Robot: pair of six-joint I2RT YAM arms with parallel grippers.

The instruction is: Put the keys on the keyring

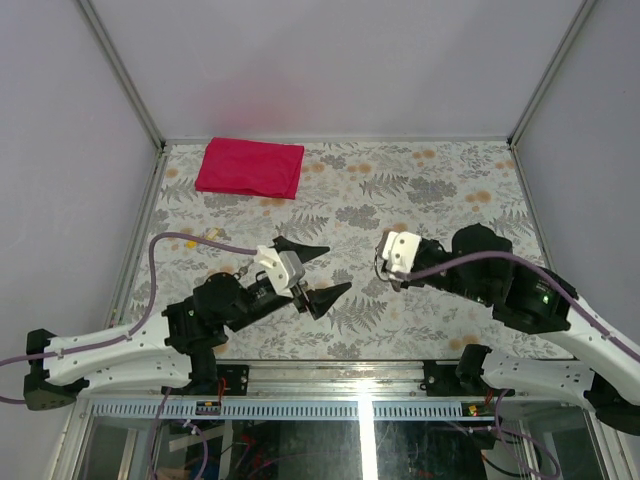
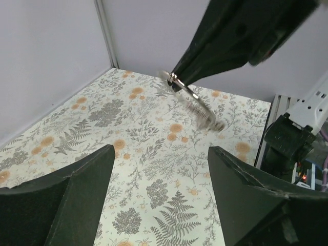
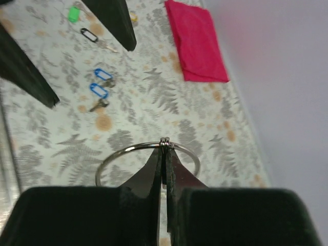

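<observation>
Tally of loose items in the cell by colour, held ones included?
blue keys: 2
green tag: 1
dark clip: 1
silver keyring: 1
red cloth: 1
yellow tags: at least 1
Total: at least 7

Left gripper [image 1: 338, 266] w/ wide jaws faces the keyring.

The left gripper [image 2: 161, 197] shows two black wedge-shaped fingers [image 2: 66, 200] set wide apart at the bottom of the view, with nothing between them. Beneath lies a pale worktop [image 2: 128, 128] printed with grey ferns and orange flowers. From the upper right, the right gripper [image 2: 177, 78] pinches the thin silver wire keyring [image 2: 197, 105], which is blurred, above the worktop.
</observation>
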